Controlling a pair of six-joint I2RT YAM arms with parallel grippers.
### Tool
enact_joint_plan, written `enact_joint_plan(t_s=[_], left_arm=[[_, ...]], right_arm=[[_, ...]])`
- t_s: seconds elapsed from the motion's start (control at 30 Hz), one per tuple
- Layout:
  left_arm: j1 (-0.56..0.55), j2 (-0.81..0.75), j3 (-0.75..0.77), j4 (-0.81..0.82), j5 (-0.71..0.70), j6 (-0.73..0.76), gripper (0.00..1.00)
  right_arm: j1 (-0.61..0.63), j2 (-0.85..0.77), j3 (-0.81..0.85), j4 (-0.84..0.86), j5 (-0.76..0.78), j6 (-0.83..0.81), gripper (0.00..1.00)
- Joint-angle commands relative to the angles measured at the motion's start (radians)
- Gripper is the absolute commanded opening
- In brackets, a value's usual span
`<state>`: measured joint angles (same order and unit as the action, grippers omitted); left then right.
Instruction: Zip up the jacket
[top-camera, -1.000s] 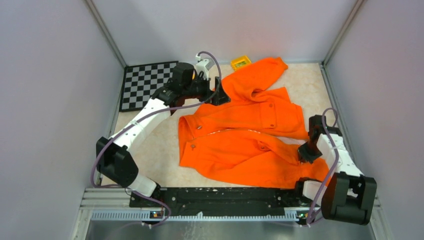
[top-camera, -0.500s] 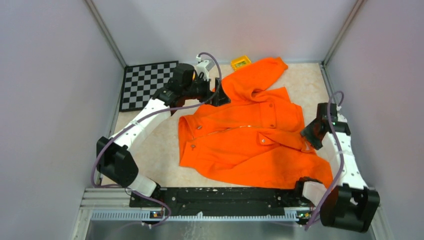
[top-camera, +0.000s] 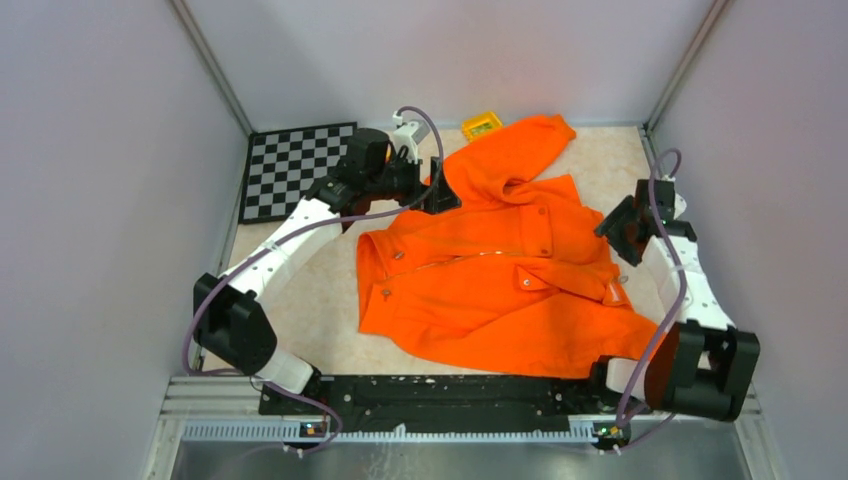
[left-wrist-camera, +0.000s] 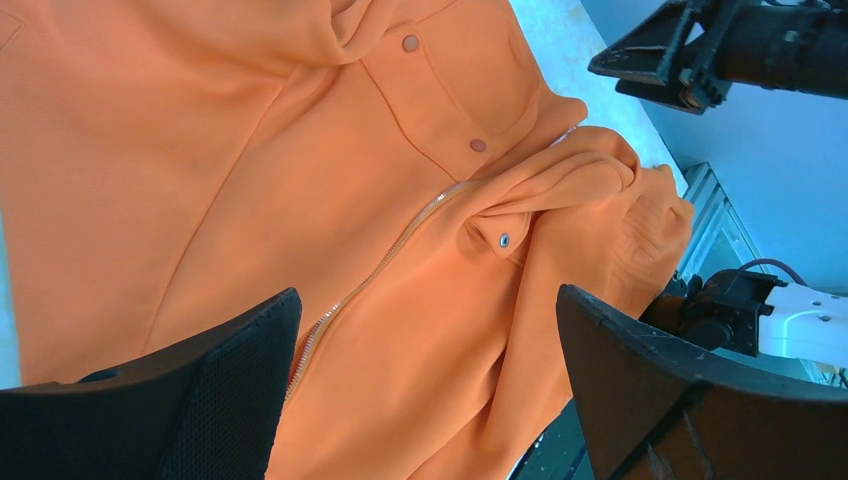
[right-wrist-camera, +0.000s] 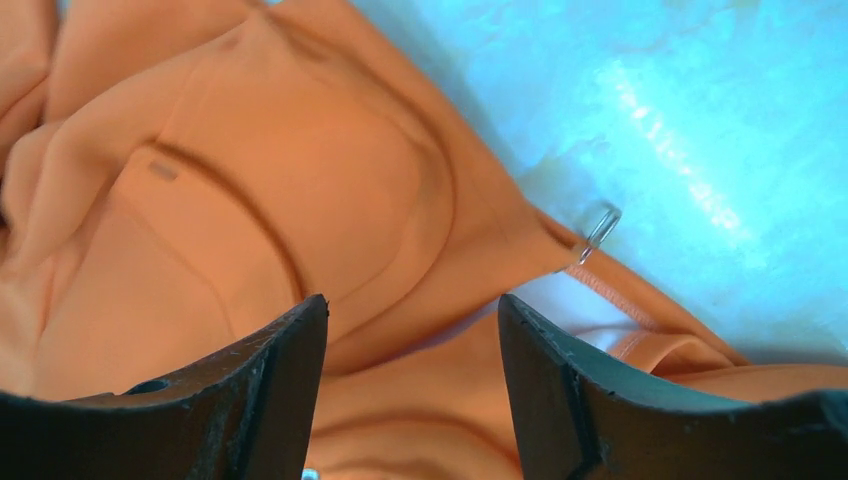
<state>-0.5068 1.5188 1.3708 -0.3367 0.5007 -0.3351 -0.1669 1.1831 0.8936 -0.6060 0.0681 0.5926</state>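
Note:
The bright orange jacket (top-camera: 490, 285) lies spread across the middle of the table, collar to the left, one sleeve reaching to the back. Its thin metallic zipper (left-wrist-camera: 380, 262) runs along the front between silver snaps. My left gripper (top-camera: 437, 190) hovers open over the upper collar side, with orange cloth below its wide jaws (left-wrist-camera: 428, 300) and nothing between them. My right gripper (top-camera: 618, 228) hangs open above the jacket's right hem (right-wrist-camera: 412, 305), empty. In the right wrist view a small clear ring (right-wrist-camera: 598, 225) sits at a fabric corner on the table.
A black-and-white checkerboard (top-camera: 290, 168) lies at the back left. A small yellow item (top-camera: 481, 125) sits at the back wall by the sleeve. Grey walls close in on three sides. Bare table (top-camera: 625, 160) shows right of the jacket.
My right gripper has opened and let go of the jacket's lower right edge, then risen and moved toward the back. The front panels now lie flatter. The left arm has stayed put.

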Motion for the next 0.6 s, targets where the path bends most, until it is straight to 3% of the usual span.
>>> enact_joint_plan(t_s=[0.0, 0.33, 0.5, 0.57], left_arm=[[-0.006, -0.028, -0.008, 0.047, -0.013, 0.019, 0.99], [-0.006, -0.012, -0.011, 0.052, 0.001, 0.015, 0.99], [-0.006, -0.012, -0.015, 0.054, -0.004, 0.010, 0.99], [-0.006, -0.014, -0.015, 0.051, -0.016, 0.010, 0.99]], right_arm=[[-0.011, 0.124, 0.070, -0.006, 0.141, 0.041, 0.61], [-0.013, 0.362, 0.035, 0.221, -0.009, -0.004, 0.68], [-0.005, 0.456, 0.078, 0.252, -0.104, -0.020, 0.43], [-0.002, 0.471, 0.117, 0.229, -0.113, -0.017, 0.20]])
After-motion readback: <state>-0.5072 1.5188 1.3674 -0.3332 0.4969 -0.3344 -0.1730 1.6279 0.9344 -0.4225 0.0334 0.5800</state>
